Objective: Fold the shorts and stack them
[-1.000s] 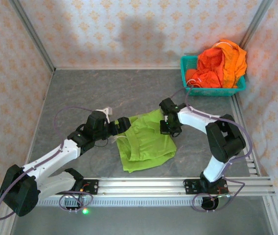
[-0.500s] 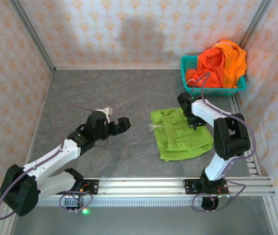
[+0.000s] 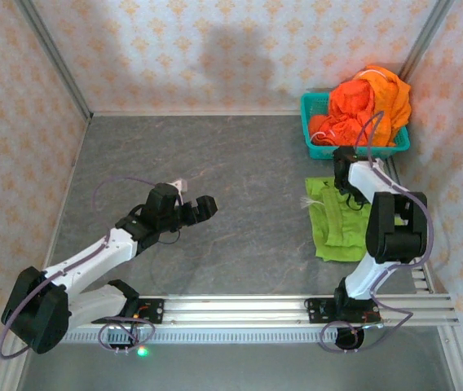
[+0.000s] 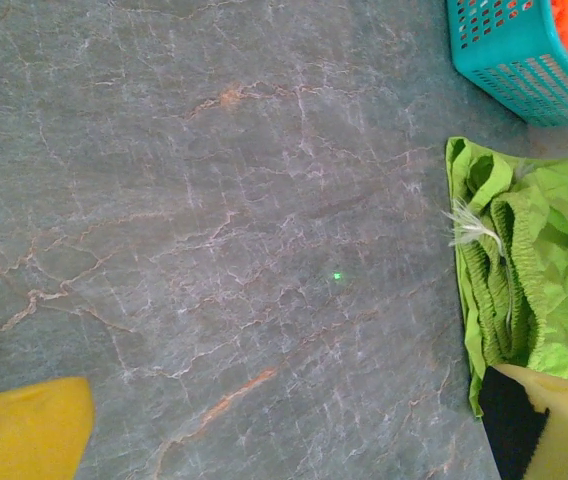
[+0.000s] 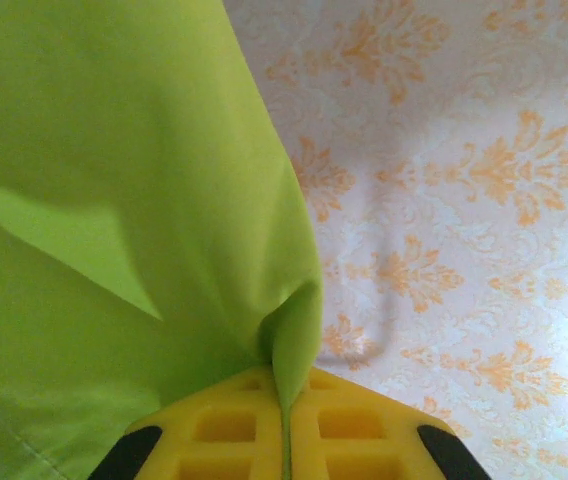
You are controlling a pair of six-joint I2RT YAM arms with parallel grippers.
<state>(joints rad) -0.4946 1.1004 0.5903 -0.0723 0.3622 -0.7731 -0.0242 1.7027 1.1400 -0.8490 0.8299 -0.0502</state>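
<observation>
One lime green shorts (image 3: 336, 232); orange shorts (image 3: 368, 104) heaped, uncountable. Left tool (image 3: 206, 208) spread wide, empty; right tool (image 5: 284, 398) pinches the lime green shorts.

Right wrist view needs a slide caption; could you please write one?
Right pincer shut on a fold of the lime green shorts, wallpaper behind.

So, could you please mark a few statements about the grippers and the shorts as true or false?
1. The right gripper is shut on the green shorts. True.
2. The left gripper is shut. False: it is open, above bare table.
3. The orange shorts are piled in the basket. True.
4. The green shorts are at the table's left edge. False: they are on the right side, just in front of the basket.
</observation>
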